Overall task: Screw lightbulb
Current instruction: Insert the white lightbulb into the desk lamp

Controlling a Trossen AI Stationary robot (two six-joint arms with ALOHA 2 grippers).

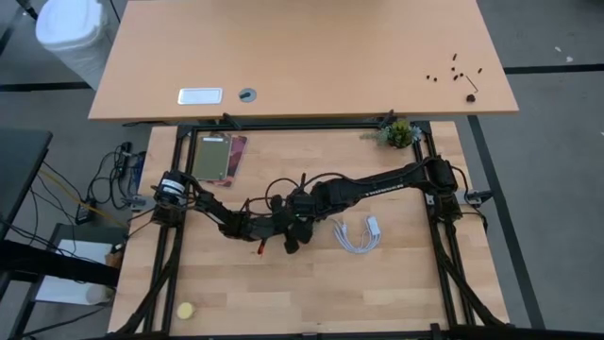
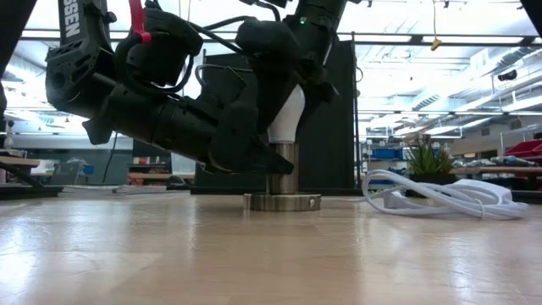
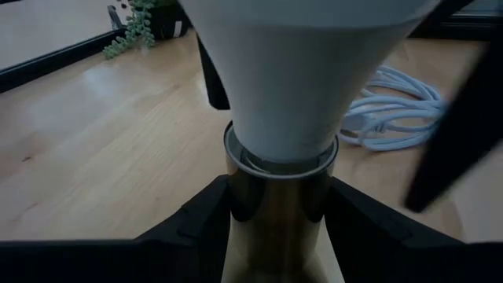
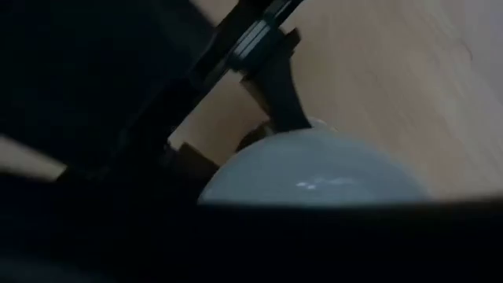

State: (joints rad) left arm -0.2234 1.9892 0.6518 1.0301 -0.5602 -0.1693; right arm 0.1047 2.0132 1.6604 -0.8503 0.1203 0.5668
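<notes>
bulb (image 3: 287, 86): smooth matt white
socket (image 2: 282, 182): polished shiny metal
table (image 2: 254, 254): pale wood, faint sheen
cable (image 2: 440, 196): glossy white plastic
fingers (image 3: 196, 228): matt black plastic

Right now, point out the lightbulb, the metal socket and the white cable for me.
lightbulb (image 3: 287, 86): left wrist view, on its white tapering neck.
metal socket (image 2: 283, 180): low view, on the upright silvery barrel above its round base.
white cable (image 1: 357, 236): high view, on the coiled loops right of the arms.
</notes>
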